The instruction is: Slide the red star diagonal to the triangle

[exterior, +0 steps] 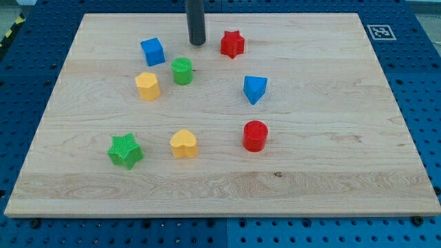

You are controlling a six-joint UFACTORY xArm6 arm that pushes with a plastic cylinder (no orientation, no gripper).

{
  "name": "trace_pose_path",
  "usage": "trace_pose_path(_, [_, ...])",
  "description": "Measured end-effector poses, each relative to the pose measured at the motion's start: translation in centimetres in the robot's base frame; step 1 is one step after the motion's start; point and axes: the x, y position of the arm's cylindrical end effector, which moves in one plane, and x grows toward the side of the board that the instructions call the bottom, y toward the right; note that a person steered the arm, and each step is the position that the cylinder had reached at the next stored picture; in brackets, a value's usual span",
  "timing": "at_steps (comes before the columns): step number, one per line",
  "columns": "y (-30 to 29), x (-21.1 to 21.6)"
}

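The red star [232, 43] lies near the view's top, a little right of the middle of the wooden board [331, 172]. The blue triangle [254, 89] lies below it and slightly to the right. My tip [198, 43] stands just left of the red star, with a small gap between them. The rod comes down from the view's top edge.
A blue cube [153, 52], a green cylinder [182, 71] and a yellow hexagon-like block [147, 85] sit left of and below my tip. A red cylinder [255, 136], a yellow heart [184, 144] and a green star [125, 150] lie lower down.
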Motion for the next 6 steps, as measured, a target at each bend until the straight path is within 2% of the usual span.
trace_pose_path(3, [7.8,1.2])
trace_pose_path(4, [8.1,3.3])
trace_pose_path(6, [13.8,6.9])
